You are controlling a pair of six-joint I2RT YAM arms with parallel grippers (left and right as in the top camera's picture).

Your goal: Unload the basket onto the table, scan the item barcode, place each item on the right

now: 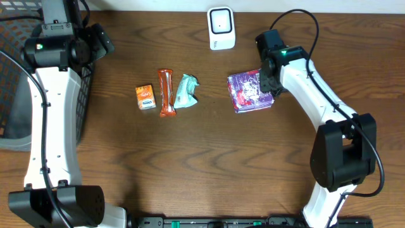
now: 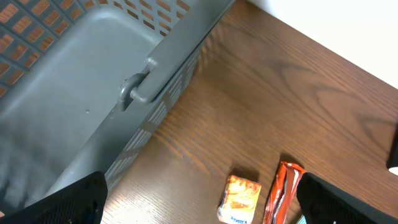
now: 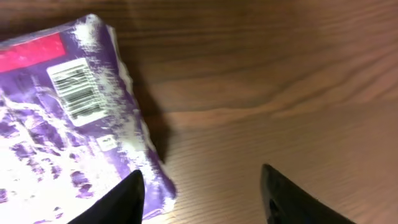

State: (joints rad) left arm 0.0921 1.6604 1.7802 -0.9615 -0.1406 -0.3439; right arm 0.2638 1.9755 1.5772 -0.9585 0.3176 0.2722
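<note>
I have my right gripper [image 1: 271, 81] at the right edge of the purple packet [image 1: 250, 92], its fingers [image 3: 292, 200] parted over bare wood and clamping nothing. One finger overlaps the packet's corner. The packet lies flat on the table [image 1: 190, 164], barcode [image 3: 78, 92] up, near the white scanner [image 1: 221, 28] at the far edge. My left gripper [image 1: 101, 39] hangs spread wide by the basket [image 1: 16, 69] rim. An orange box [image 1: 145, 97], red-orange bar [image 1: 166, 92] and teal packet [image 1: 186, 90] sit in a row mid-table, with bare wood on the near side.
</note>
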